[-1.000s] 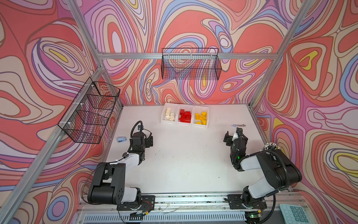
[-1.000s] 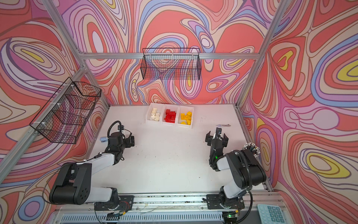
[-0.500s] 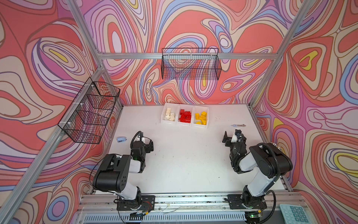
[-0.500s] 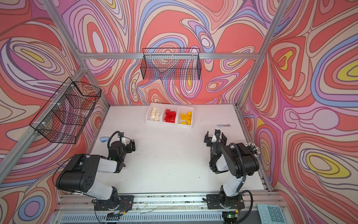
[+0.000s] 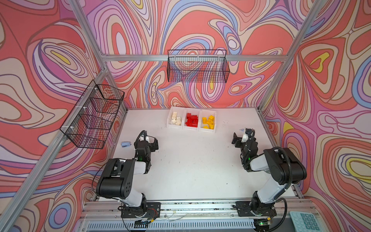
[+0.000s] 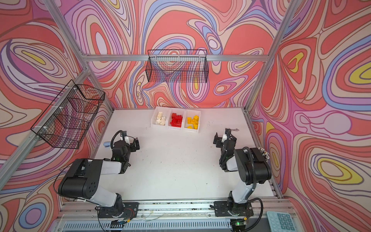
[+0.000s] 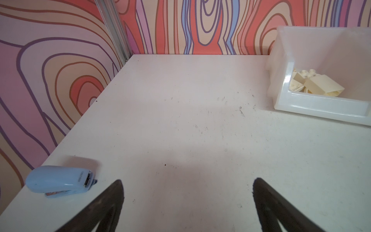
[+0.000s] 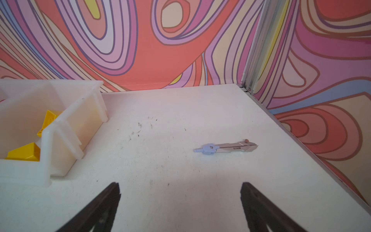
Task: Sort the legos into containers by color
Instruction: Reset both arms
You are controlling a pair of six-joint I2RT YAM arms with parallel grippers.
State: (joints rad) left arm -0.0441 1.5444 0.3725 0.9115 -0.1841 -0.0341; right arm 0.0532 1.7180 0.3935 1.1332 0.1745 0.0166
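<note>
Three white containers stand joined in a row at the back of the table, shown in both top views. White legos fill one end bin, red legos the middle, yellow legos the other end. My left gripper hovers open and empty over bare table in front of the white bin. My right gripper is open and empty near the yellow bin. The wrist views show both the left gripper and the right gripper with jaws wide apart.
A light-blue stapler lies by the left wall, close to my left gripper. A small blue-and-metal tool lies ahead of my right gripper. Black wire baskets hang on the walls. A calculator sits off the table's front right.
Both arms have shifted their elbows a little. The grippers have shifted only slightly and stay open and empty.
</note>
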